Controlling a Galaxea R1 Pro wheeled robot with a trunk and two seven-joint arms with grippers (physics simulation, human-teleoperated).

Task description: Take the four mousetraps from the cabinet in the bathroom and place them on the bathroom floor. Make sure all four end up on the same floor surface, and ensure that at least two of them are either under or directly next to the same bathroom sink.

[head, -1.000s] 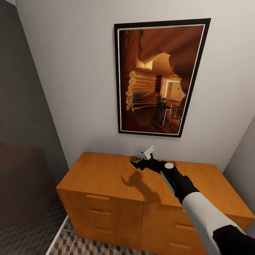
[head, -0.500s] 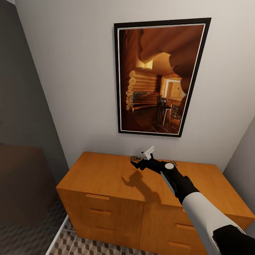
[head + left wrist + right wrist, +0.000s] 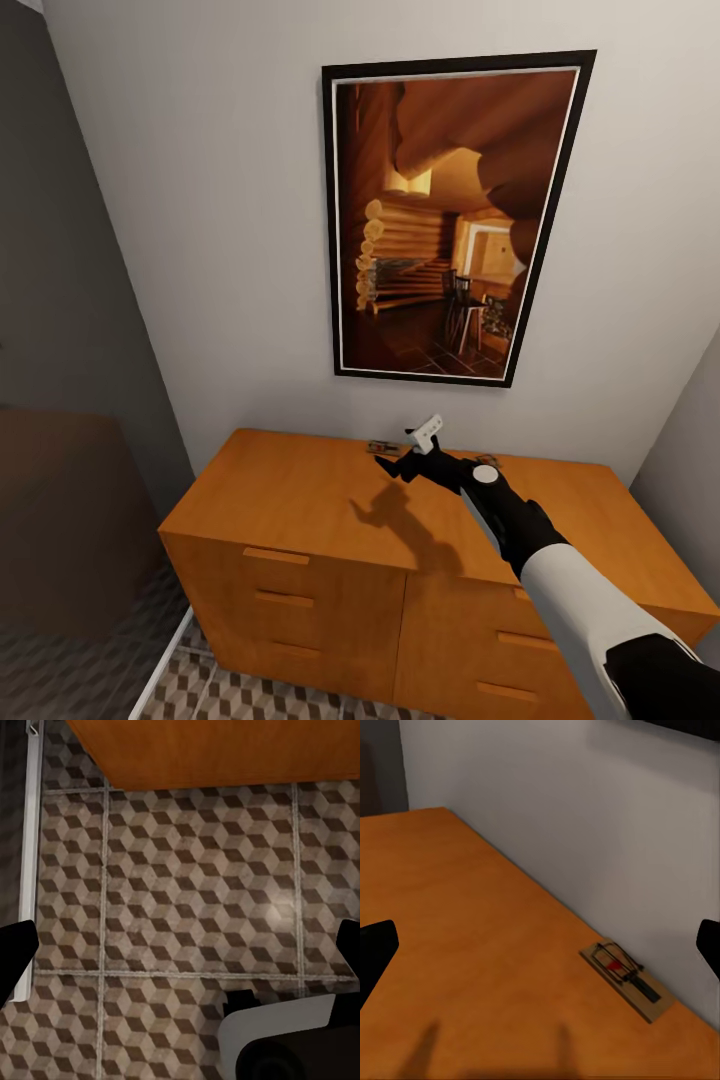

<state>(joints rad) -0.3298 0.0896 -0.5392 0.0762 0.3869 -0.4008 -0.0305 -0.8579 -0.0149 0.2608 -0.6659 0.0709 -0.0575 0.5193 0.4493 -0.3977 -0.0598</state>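
Note:
One mousetrap [image 3: 381,447] lies flat on the top of the orange-brown cabinet [image 3: 300,490], close to the back wall. In the right wrist view the mousetrap [image 3: 626,979] is a small wooden board with dark wire and a red spot. My right gripper [image 3: 414,452] hovers just right of it above the cabinet top, open and holding nothing; the right gripper [image 3: 544,949] has its fingertips [image 3: 375,949] spread wide. My left gripper [image 3: 184,949] hangs open over the cube-patterned bathroom floor [image 3: 187,892], in front of the cabinet edge [image 3: 225,754]. The bathroom sink is out of view.
A large framed picture [image 3: 455,215] hangs on the white wall above the cabinet. A grey wall stands at the left, and a white strip [image 3: 165,660] borders the tiles there. Drawer fronts with bar handles [image 3: 275,556] face me. Part of my white base [image 3: 277,1027] is below the left gripper.
My right gripper has shifted slightly right and down in the head view, drawing off the mousetrap, which now lies uncovered beside it. The mousetrap and cabinet have not moved.

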